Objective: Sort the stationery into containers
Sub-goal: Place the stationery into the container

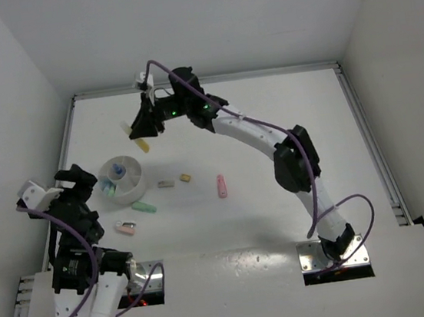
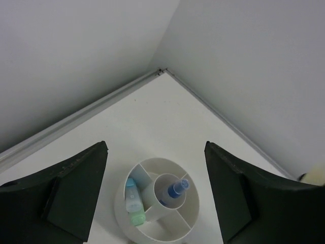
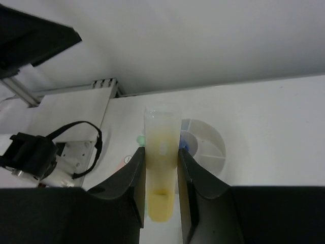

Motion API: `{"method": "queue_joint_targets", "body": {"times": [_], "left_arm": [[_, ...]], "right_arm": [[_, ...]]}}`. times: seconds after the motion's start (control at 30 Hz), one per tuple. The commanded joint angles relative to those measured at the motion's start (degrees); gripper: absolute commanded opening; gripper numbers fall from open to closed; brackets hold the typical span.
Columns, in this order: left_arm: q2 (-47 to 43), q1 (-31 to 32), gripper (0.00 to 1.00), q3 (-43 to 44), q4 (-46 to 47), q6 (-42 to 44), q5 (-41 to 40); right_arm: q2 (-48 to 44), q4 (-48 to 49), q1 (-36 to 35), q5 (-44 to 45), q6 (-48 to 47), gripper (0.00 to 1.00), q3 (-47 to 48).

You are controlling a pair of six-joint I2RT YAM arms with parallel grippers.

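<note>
Right arm (image 1: 247, 132), centre to lower right: white tubular links, black joint housings, purple cable (image 1: 334, 204) looped alongside, green lights (image 1: 206, 107) near the wrist. Left arm (image 1: 74, 260), lower left: same white-and-black build, purple cable, white bracket (image 1: 36, 191) at the wrist. Silver base plates (image 1: 317, 255), red glow beneath. Matte black, wedge-shaped fingers (image 2: 76, 188).

Table: flat white matte table (image 1: 283, 111), meeting the walls on three sides.
Walls: plain white panel walls (image 1: 203, 20) at left, far and right.
Rail: thin grey metal rail (image 1: 369, 139) along the table's right edge.
Near panel: scuffed white metal panel (image 1: 233, 268) with two rectangular cut-outs.
</note>
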State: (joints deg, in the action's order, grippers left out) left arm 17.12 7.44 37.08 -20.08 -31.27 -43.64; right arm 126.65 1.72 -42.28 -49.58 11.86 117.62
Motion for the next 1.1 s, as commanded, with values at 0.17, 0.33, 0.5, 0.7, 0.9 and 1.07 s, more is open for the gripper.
{"method": "queue_joint_targets", "body": {"times": [0.17, 0.33, 0.5, 0.7, 0.9, 1.07], "left_arm": [[-7.6, -0.6, 0.83, -2.0, 1.9, -2.1, -6.2], [-8.3, -0.6, 0.83, -2.0, 1.9, -2.1, -6.2], [-7.8, -0.6, 0.83, -2.0, 2.4, -2.1, -6.2], [-9.0, -0.6, 0.83, -2.0, 2.4, -2.1, -6.2], [-10.0, -0.6, 0.83, -2.0, 2.4, -2.1, -6.2], [-10.0, -0.6, 0.83, -2.0, 2.4, -1.6, -6.2]], "right_arm": [[8.4, 35.2, -5.7, -6.0, 15.0, 0.00, -0.4], [16.8, 34.5, -9.5, -6.0, 15.0, 0.00, 14.4], [19.5, 40.1, -12.7, -5.4, 13.9, 0.00, 14.1], [23.3, 42.1, -15.2, 0.8, 6.6, 0.00, 14.8], [27.2, 44.4, -16.3, 11.7, -4.6, 0.00, 16.7], [30.9, 45.6, -16.9, 17.9, -10.2, 0.00, 19.0]]}}
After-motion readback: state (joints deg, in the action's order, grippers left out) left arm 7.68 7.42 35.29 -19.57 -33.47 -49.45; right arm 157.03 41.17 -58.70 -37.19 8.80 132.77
